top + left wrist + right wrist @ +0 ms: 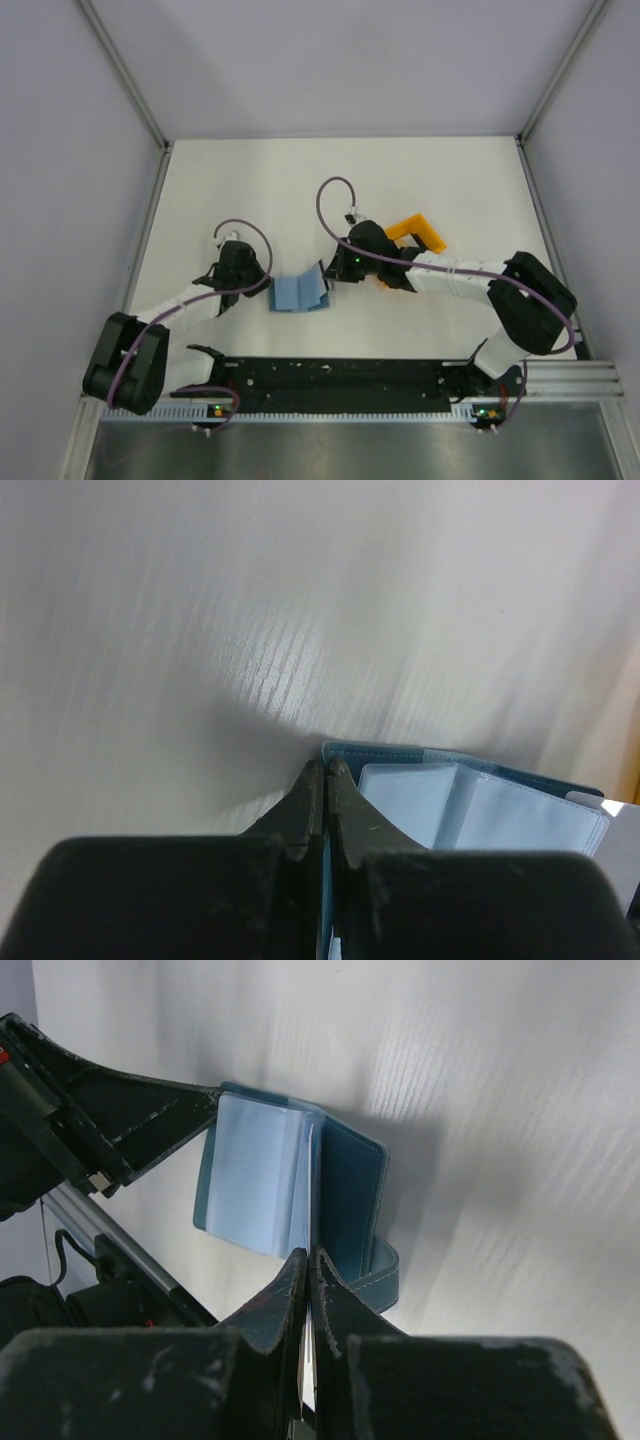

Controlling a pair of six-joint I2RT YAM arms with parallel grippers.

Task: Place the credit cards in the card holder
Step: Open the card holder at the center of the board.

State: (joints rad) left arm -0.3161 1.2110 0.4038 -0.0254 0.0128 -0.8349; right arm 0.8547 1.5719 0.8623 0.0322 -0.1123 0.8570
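two grippers are meeting on one small thing. your left gripper (pixel 325 772) is sitting with its jaws pressed together on the nearest edge of the card holder (pixel 470 805), a sliver of teal showing between its fingers. the card holder is lying open ahead of that gripper and to its right, pale blue pockets facing up. your right gripper (pixel 308 1257) is pressed together too, pinching a thin pale leaf at the opposite side, so that side is standing up off the table (pixel 250 190). you cannot tell whether the leaf is one of the pockets or something slipped into them.

the table is lying white under both tools, finely ribbed and faintly glossy. it is throwing back a soft patch of light just ahead of the left fingertips, and a grey shadow is falling beside the card holder ahead of the right ones. plain pale grey walls (pixel 60 150) are closing the space in on three sides, with bare metal posts (pixel 125 75) running up the corners. an orange rack (pixel 418 233) is sitting just behind the right gripper, beside its wrist and apart from the card holder. a black plate (pixel 340 375) is lying along the table's edge behind both tools, between the arm bases, and a purple cable (pixel 335 190) is looping up from each wrist.
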